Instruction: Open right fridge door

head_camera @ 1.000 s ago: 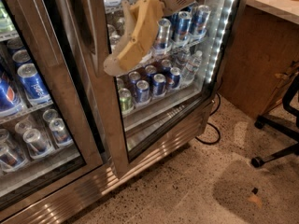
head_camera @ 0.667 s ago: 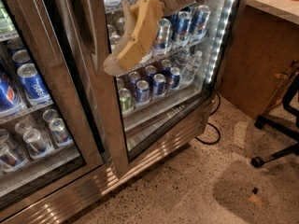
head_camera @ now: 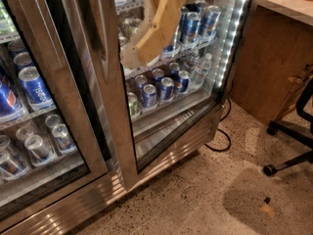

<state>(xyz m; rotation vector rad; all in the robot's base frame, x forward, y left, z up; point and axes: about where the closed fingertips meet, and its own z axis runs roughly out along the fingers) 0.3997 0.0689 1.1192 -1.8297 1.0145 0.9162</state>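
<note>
Two steel-framed glass doors fill the left and middle of the view. Farthest left is the left fridge door (head_camera: 83, 131), with blue Pepsi cans (head_camera: 32, 84) and plain silver cans (head_camera: 46, 143) on wire shelves behind its pane. A dark strip separates it from the right fridge door (head_camera: 120, 131), whose wide brushed-steel frame runs down toward the speckled floor (head_camera: 195, 204). Its long bar handle (head_camera: 100, 33) stands along its left edge. My hand (head_camera: 134, 55) hangs in front of that door's glass, just right of the handle, its tan parts slanting down and leftward. It is wide apart; I cannot tell whether it touches the handle. Behind the glass sit rows of blue cans (head_camera: 161, 84), lit by a strip of white lights (head_camera: 232, 38) on the right. A black cable (head_camera: 222, 141) loops on the floor by the fridge's corner. Further right stand a wood-sided table (head_camera: 274, 58) with a pale top and the black wheeled legs of a chair (head_camera: 293, 155).
</note>
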